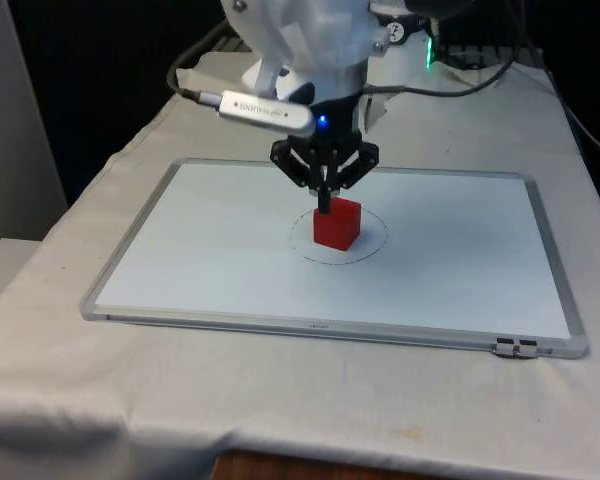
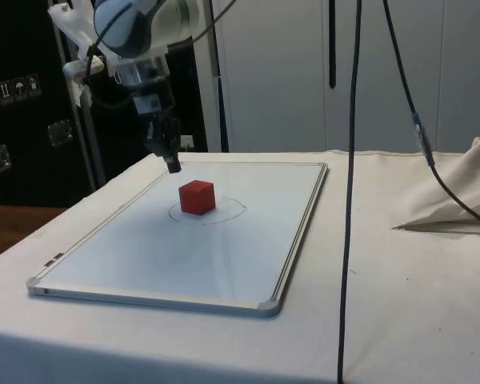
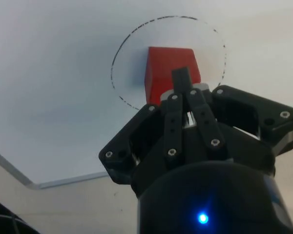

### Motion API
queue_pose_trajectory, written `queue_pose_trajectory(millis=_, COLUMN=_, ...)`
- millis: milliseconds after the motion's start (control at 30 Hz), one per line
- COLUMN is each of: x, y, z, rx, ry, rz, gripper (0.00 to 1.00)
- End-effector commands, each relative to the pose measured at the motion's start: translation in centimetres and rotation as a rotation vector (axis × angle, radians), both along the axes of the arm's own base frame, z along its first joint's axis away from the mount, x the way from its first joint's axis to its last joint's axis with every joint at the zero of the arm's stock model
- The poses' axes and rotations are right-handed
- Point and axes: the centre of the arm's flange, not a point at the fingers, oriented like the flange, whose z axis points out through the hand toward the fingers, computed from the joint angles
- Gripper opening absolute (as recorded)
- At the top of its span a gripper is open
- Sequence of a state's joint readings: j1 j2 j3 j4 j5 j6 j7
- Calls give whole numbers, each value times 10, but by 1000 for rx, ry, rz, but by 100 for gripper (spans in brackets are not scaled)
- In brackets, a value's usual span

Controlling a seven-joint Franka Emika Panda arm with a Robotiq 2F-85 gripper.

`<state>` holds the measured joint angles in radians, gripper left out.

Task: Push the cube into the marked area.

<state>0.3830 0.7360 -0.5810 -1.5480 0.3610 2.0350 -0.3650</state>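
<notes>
The worktop (image 1: 70,330) carried a whiteboard (image 1: 180,270), and on it a dashed circle (image 1: 302,250) marked the target. The red cube (image 1: 337,223) sat inside that circle, near its centre in the wrist view. The end effector (image 1: 325,205), fingers pressed together into one tip, stood at the cube's 12 o'clock in the front view, raised well above the board. The risk, as I judged it: any further shove towards 6 o'clock could slide the cube across the line and out again.
</notes>
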Motion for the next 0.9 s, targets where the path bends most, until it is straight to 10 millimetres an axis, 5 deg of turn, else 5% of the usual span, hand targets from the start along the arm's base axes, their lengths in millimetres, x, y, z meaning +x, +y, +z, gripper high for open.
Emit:
queue_pose_trajectory(millis=0, x=-2, y=0, z=9, rx=-1, ry=0, rz=13, gripper=0)
queue_pose_trajectory(millis=533, x=-16, y=-5, z=62, rx=9, ry=-22, rz=34, gripper=0)
queue_pose_trajectory(millis=867, x=-23, y=-10, z=75, rx=29, ry=-29, rz=25, gripper=0)
